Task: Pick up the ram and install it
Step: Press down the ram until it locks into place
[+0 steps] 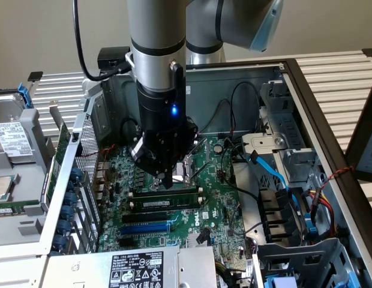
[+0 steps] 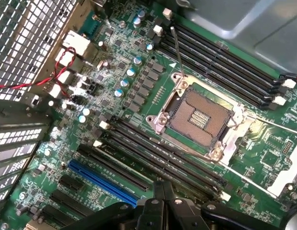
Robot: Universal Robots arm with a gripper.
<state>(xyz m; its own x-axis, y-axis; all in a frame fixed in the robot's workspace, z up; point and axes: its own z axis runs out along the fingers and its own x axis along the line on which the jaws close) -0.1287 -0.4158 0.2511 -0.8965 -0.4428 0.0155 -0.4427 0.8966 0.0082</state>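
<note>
The ram [image 1: 169, 202], a long green stick with black chips and a small white label, stands along the black memory slots in the middle of the motherboard [image 1: 219, 204]. My gripper [image 1: 168, 182] hangs straight over it, fingers shut, tips at about the middle of the stick's top edge; I cannot tell whether they touch it. In the wrist view the shut fingers [image 2: 157, 203] point down at the near bank of memory slots [image 2: 158, 160], and I cannot tell the ram apart from the slots there. Nothing is held between the fingers.
An open processor socket [image 2: 201, 115] sits just past the slots. A blue expansion slot [image 2: 103, 179] lies beside them. Case walls, a perforated rear panel [image 1: 84, 150], a labelled power supply [image 1: 135, 270], and drive bays with blue and black cables [image 1: 273, 174] ring the board.
</note>
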